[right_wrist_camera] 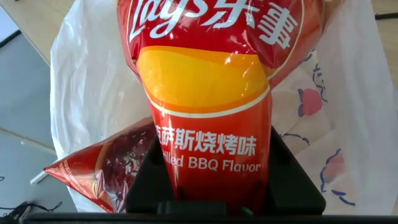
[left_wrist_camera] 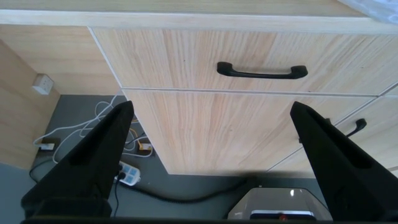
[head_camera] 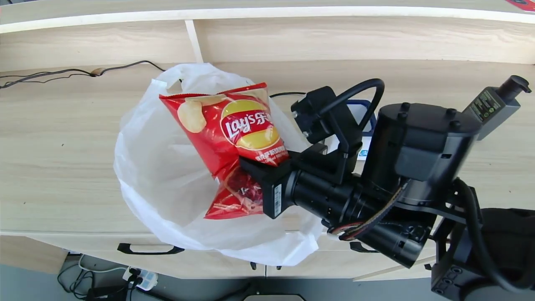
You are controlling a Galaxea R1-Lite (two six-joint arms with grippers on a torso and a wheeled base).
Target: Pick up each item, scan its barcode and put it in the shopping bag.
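Closest in, the left tool [left_wrist_camera: 211, 109] hangs in front of the pale wood drawer front [left_wrist_camera: 186, 62] under the worktop [head_camera: 62, 133], fingers spread wide with nothing between them. Up top, the right tool [head_camera: 263, 167] is pinching the bottom end of the red foil bag of crisps [head_camera: 234, 125], which sticks up tilted over the mouth of the white thin-plastic shopping bag [head_camera: 159, 167]. The crisps bag's lower part is a darker red.

Weight-wise the crisps look like easy mode: puffy, basically air. The foil is slick and crinkly though, and the contents will crush if squeezed hard. The best hold is probably the flat crimped seam or a corner, not the fat middle. The shopping bag is floppy and likely won't keep its mouth open by itself. Farther back on the right sits a grey boxy bottle with a black cap.
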